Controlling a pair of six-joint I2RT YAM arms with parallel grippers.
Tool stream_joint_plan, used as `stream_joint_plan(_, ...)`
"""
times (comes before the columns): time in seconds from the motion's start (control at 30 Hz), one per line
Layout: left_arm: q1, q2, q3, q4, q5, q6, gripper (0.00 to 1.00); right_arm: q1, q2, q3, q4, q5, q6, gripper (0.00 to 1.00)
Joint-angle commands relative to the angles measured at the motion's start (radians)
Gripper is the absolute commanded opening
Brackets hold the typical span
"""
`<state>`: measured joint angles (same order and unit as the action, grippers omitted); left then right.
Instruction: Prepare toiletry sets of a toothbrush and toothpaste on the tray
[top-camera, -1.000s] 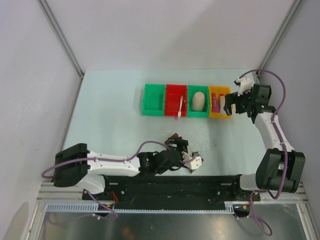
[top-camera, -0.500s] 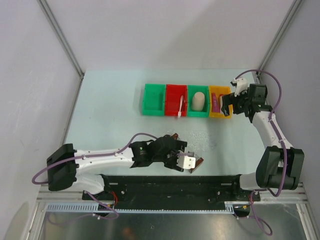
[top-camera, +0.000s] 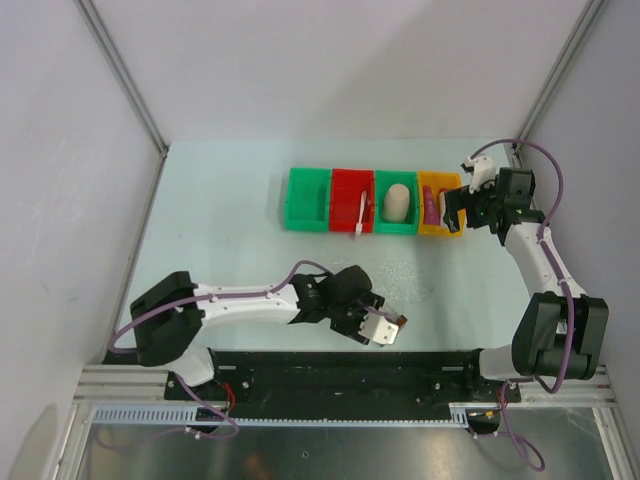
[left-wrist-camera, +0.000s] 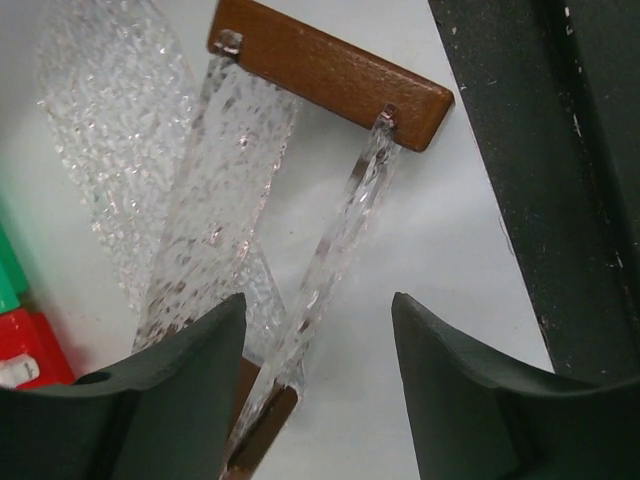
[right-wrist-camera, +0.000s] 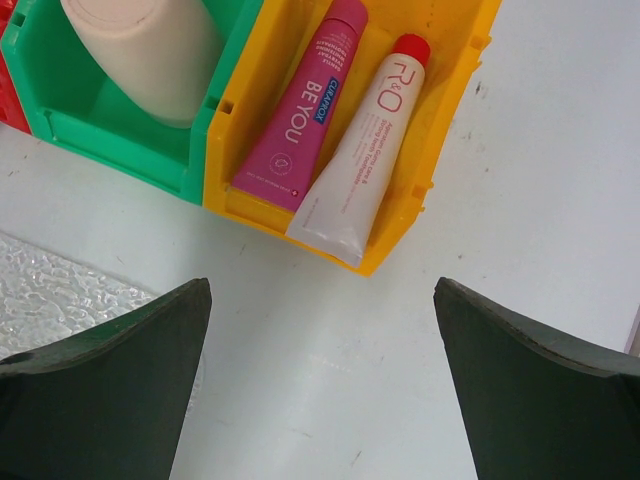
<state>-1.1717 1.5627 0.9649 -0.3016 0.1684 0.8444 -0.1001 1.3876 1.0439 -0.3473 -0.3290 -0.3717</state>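
While left pincer (left-wrist-camera: 315, 305) gapes astride rim of clear bumpy brown-handled tray (left-wrist-camera: 225, 190) at near desk (top-camera: 220, 220) edge, closing could tip it — right pincer (right-wrist-camera: 320, 288), spread above white tube in yellow bin (right-wrist-camera: 452, 118), may snag neighbouring magenta tube.

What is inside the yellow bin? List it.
The yellow bin holds two tubes lying side by side: the magenta toothpaste and a white tube with a red cap. The bin floor beneath them is covered.
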Motion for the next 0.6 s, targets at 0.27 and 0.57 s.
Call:
stream_joint_plan(0.27,0.009,0.122,0.092,-0.050,0.080,0.058,0.47,-0.004,0.007,0.044,-0.010,0.007,-0.015,1.00)
stream_joint_plan(0.57,0.010,0.117,0.106,-0.077,0.102,0.024,0.23,-0.004,0.014,0.044,-0.012,0.010,-0.018,1.00)
